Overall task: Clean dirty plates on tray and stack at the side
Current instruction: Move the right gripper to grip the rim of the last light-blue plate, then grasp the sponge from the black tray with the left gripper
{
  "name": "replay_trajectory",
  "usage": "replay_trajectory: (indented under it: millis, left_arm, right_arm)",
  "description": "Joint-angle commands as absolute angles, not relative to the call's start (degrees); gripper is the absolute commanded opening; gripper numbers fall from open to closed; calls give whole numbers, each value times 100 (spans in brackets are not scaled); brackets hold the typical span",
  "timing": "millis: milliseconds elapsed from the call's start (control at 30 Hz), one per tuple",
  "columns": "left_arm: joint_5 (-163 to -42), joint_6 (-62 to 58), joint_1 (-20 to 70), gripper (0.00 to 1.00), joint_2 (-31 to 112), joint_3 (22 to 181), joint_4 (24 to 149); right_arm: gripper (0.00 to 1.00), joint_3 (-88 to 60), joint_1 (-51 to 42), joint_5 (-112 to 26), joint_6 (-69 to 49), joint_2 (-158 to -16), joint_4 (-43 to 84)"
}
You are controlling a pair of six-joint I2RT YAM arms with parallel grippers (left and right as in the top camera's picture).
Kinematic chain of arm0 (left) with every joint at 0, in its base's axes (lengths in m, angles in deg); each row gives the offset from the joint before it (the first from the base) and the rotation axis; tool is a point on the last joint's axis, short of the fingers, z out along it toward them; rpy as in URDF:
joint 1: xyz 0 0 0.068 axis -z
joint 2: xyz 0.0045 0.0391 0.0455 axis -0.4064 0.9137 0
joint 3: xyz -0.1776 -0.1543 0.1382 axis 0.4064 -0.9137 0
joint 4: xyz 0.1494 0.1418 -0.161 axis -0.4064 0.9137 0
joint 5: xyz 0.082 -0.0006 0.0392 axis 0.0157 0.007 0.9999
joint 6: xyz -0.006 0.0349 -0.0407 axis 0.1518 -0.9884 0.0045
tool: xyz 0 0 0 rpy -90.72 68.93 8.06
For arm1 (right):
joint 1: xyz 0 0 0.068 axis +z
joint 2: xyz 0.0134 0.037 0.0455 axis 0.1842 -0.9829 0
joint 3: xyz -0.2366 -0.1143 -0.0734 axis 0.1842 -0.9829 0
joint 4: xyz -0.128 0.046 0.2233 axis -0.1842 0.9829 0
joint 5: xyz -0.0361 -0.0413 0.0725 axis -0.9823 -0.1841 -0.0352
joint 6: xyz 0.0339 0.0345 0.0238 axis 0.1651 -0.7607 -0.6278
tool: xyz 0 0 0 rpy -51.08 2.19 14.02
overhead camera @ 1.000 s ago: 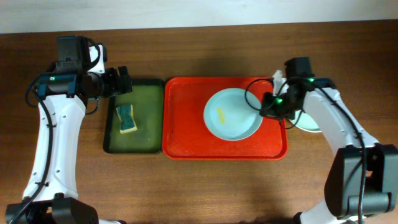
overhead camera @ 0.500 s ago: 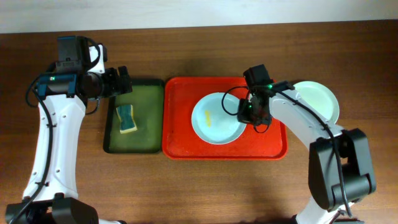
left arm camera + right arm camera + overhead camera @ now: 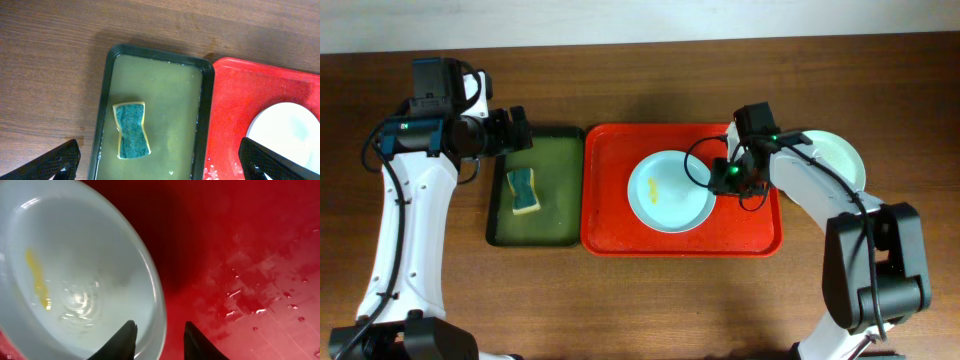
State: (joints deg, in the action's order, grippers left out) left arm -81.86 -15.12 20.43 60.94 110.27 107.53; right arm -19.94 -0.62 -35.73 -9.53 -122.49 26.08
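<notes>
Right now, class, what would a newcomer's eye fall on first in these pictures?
The bright red-orange tray at the centre, holding a pale blue plate with a yellow smear. The right tool straddles that plate's right rim. Further left, a sponge lies in a dark green tray.

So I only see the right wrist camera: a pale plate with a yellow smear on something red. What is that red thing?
Observer: A large red tray; your plate is the only one on it.
Visitor: Are there more plates?
Observer: A pale green plate sits on the table, right of the tray.
Visitor: Anything to clean with?
Observer: A sponge lies in a dark green tray left of the red one.
</notes>
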Motion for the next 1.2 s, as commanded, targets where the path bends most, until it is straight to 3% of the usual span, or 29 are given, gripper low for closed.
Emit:
replay_trajectory:
  millis: [0, 167, 200, 500, 633, 733, 800, 933, 1000, 1167]
  left_arm:
    - [-8228, -1525, 2054, 99, 6066, 11075, 10744]
    - [-8228, -1525, 2054, 99, 6066, 11075, 10744]
    - [-8228, -1525, 2054, 99, 6066, 11075, 10744]
    - [-8250, -1525, 2056, 99, 6066, 11075, 10709]
    - [-8444, -1525, 2060, 99, 6088, 11069, 12252]
    - [-8444, -1525, 2060, 99, 6088, 11069, 12154]
    - [-8435, -1521, 2060, 34, 6112, 11010, 12123]
    - [-8247, -1416, 2060, 30, 6125, 10337, 11677]
    - [-7583, -846, 2060, 32, 6131, 9974, 11203]
    - [-7581, -725, 2095, 32, 6558, 9572, 10278]
  right_arm:
    - [21, -2313, -33, -3544, -942, -12238, 2350]
    - [11, -2481, -33, -3540, -1007, -12238, 2079]
    - [4, -2481, -33, -3472, -1032, -12238, 2108]
    - [4, -2481, -51, -3179, -1152, -12238, 2366]
    - [5, -2481, -51, -3179, -1152, -12238, 2366]
    - [5, -2481, -51, -3179, -1152, -12238, 2363]
    - [5, -2481, -51, -3179, -1152, -12238, 2366]
    - [5, -2481, -51, -3179, -1152, -12238, 2363]
    - [5, -2481, -51, -3179, -1152, -12238, 2363]
    - [5, -2481, -51, -3179, -1152, -12238, 2361]
